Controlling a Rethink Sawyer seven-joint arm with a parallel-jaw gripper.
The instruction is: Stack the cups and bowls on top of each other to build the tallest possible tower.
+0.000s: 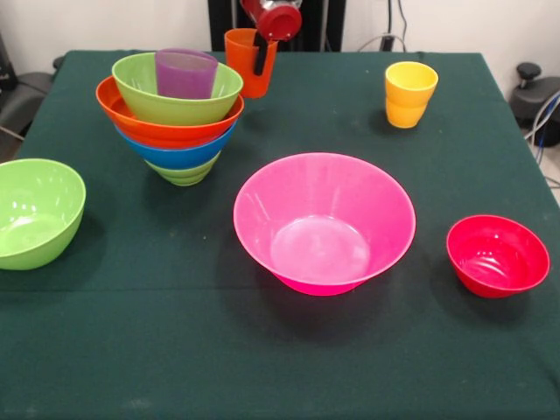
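Note:
The tower (175, 122) stands at the left: a lime green bowl at the bottom, then a blue bowl (179, 154), an orange bowl (166, 129) and a lime green bowl (175, 101), with the purple cup (185, 73) upright in the top bowl. The orange cup (245, 66) is held in my gripper above the table just right of the tower, at the far side. My gripper (262, 57) comes down from the top edge and reaches onto the orange cup's rim. The yellow cup (409, 94) stands alone at the far right.
A large pink bowl (324, 223) sits at the table's middle. A small red bowl (497, 255) sits at the right, and a lime green bowl (35, 212) at the left edge. The table has a dark green cloth (280, 367).

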